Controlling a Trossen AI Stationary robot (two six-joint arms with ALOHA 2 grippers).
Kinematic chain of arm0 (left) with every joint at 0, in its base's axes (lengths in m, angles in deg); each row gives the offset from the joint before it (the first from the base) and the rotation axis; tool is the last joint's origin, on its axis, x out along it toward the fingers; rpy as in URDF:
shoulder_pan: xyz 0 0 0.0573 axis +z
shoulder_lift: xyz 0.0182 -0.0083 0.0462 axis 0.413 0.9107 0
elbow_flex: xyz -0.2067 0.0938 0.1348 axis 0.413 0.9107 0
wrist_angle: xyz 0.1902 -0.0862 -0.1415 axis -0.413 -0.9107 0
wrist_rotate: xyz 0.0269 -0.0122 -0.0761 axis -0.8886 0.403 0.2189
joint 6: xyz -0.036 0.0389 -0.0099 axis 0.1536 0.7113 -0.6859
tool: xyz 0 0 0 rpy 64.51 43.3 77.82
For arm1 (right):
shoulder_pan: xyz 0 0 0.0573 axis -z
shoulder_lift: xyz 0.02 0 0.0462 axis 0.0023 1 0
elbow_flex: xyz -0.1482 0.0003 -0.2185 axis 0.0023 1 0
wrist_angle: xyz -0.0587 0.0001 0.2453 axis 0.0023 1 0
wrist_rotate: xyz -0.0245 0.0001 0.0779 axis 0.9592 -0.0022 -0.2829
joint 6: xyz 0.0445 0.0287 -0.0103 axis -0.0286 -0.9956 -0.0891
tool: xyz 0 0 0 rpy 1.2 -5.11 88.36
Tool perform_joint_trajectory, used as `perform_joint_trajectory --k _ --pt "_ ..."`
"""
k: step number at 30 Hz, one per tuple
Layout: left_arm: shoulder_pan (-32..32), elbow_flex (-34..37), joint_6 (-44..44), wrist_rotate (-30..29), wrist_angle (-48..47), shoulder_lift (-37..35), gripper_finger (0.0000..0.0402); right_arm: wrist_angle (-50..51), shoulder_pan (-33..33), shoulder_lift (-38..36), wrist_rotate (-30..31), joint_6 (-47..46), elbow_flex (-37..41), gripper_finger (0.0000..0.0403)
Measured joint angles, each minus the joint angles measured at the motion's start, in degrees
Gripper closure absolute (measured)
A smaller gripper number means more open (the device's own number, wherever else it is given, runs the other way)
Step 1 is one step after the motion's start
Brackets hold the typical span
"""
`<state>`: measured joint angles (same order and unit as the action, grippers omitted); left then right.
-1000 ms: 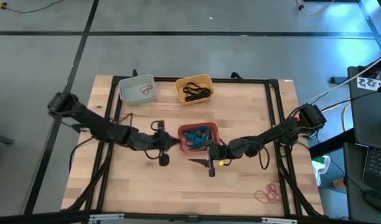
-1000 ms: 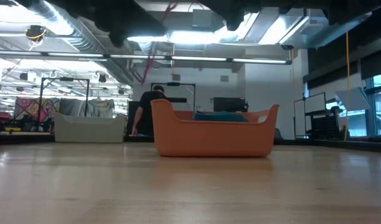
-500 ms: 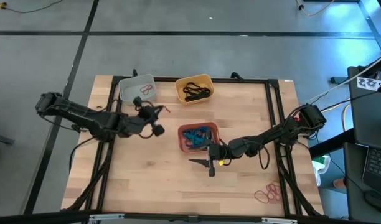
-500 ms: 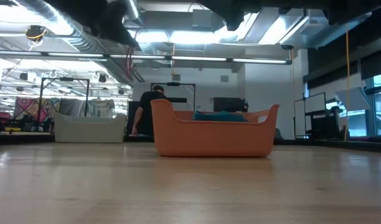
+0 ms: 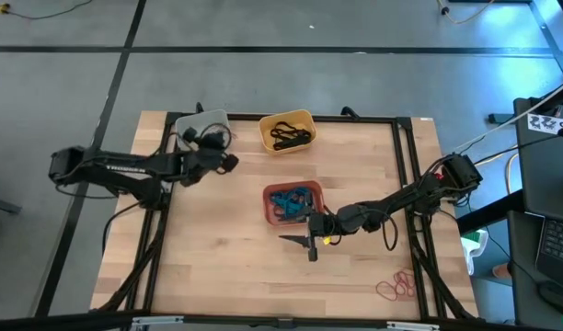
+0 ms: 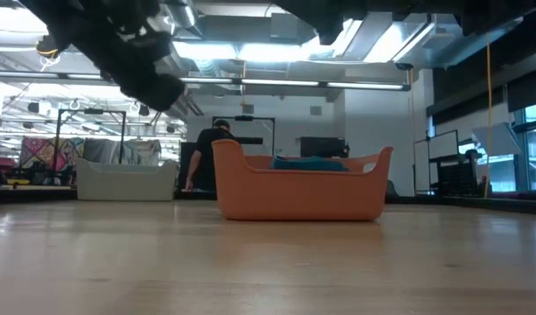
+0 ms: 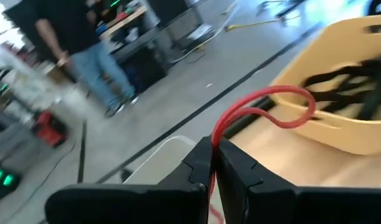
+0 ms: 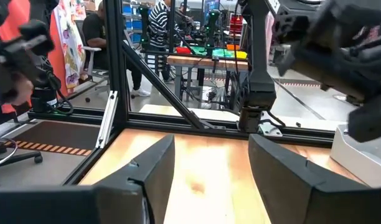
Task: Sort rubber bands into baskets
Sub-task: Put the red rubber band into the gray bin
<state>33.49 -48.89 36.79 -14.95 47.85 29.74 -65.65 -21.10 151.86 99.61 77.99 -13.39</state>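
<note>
My left gripper is shut on a red rubber band. It hovers by the near right corner of the pale grey-white basket; in the high view the gripper hides the band. The yellow-orange basket holds black rubber bands. The salmon-red basket holds blue bands. My right gripper stands open above the table, just near of the salmon-red basket, with nothing between its fingers. My left gripper pinches the red rubber band between its two shut fingers. The held strands enter at the fingertips. The rest of the band arches out ahead of them as a free loop, clear of the table and baskets. The fingers come roughly level from the table's left.
Loose red bands lie near the table's near right corner. A black frame runs around the table. In the low view the salmon-red basket stands mid-table, the grey-white one behind it. People stand in the room beyond.
My left gripper has swung from beside the salmon-red basket toward the table's far edge, up to the grey-white basket, keeping shut on the red band. It has turned from pointing right toward the far edge.
</note>
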Motion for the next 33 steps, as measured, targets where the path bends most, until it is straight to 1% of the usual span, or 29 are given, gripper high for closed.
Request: perform_joint_trajectory --k 4,8,11,16,20,24,28,33 --pt "5.5 1.6 -1.0 0.0 0.5 0.0 0.0387 0.0 0.0 0.0 0.0 0.0 0.0 0.0198" --pt "11.6 3.3 -2.3 0.6 3.3 0.0 0.0387 0.0 0.0 0.0 0.0 0.0 0.0 0.0198" --pt "16.9 3.4 -2.6 5.3 3.8 0.0 0.0387 0.0 0.0 0.0 0.4 0.0 0.0 0.0198" --pt "26.3 3.4 -2.7 15.8 4.6 0.0 0.0387 -0.1 0.0 0.0 1.0 0.0 0.0 0.0198" --pt "31.8 3.4 -4.6 22.0 2.9 1.2 0.0387 -0.1 0.0 0.0 1.0 0.0 0.0 0.0198" --pt "34.3 3.4 -8.7 27.2 0.0 3.7 0.0386 -0.1 0.0 0.0 1.0 0.0 0.0 0.0198" --pt "34.5 3.4 -8.9 28.3 -0.2 6.0 0.0386 0.0 0.0 0.0 1.0 -0.1 0.0 0.0198" --pt "34.6 3.4 -8.2 28.4 -0.2 7.3 0.0382 0.0 0.0 0.0 1.0 -0.3 0.0 0.0198"
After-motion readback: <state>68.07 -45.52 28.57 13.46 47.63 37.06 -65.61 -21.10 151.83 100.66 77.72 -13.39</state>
